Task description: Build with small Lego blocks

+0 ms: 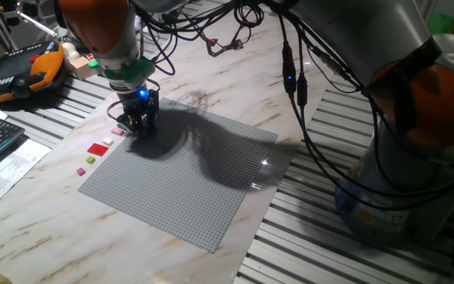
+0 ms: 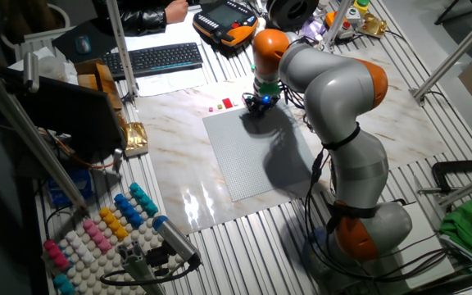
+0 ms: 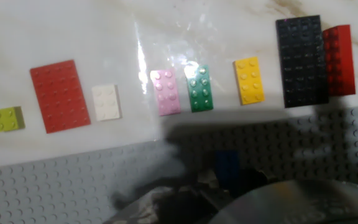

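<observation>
The gripper (image 1: 136,118) stands low over the far-left corner of the grey baseplate (image 1: 187,177), fingers pointing down at the studs. The jaws are about a third open, though in both fixed views the fingertips are hidden in shadow, and in the hand view the lower edge is blurred. A small blue block (image 3: 227,169) appears there, on or just above the baseplate near the fingers; contact with the gripper cannot be confirmed.

The remaining Lego blocks lie in a row on the marble counter (image 1: 46,213), just beyond the baseplate edge. In the hand view, left to right:

- lime square (image 3: 7,119), apart from the others
- large red plate (image 3: 59,96)
- white block (image 3: 106,102), just beside the red plate
- pink block (image 3: 166,92)
- green block (image 3: 199,88), close beside or touching the pink one
- yellow block (image 3: 250,79)
- long black plate (image 3: 301,61)
- red brick (image 3: 340,60), against the black plate's right edge

All lie flat, studs up, none stacked.

In one fixed view only the red plate, the lime square and a few small pale and pink pieces are visible left of the gripper; the rest are hidden behind it.

Off the baseplate: a keyboard (image 2: 158,59) and an orange-and-black pendant (image 1: 18,71) stand on the counter's far side. A tray of coloured pegs (image 2: 97,233) sits at the near-left corner in the other fixed view.
</observation>
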Robot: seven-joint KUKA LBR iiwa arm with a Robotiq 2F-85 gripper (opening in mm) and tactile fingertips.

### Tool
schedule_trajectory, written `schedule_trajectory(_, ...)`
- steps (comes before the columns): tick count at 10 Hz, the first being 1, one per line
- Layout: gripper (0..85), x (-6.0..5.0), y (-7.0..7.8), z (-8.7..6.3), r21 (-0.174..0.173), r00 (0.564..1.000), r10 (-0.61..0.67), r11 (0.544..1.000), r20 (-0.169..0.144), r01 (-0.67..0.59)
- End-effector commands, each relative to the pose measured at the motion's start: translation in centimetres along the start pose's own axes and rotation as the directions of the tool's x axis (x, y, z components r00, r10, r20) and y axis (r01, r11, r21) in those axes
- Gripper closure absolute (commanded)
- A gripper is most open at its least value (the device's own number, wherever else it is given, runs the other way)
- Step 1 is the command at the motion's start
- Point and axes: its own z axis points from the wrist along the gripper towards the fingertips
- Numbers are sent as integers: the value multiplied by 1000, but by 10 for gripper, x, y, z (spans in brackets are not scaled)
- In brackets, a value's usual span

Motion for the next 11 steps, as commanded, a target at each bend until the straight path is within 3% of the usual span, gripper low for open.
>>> schedule_trajectory(1, 477, -1, 0, -1, -1, 1000, -3, 1000, 1, 3)
schedule_trajectory(6, 513, 1, 1, -4, 0, 1000, -20, 1000, -3, 20)
schedule_trajectory(11, 657, 1, 2, -6, 2, 999, -51, 999, -8, 51)
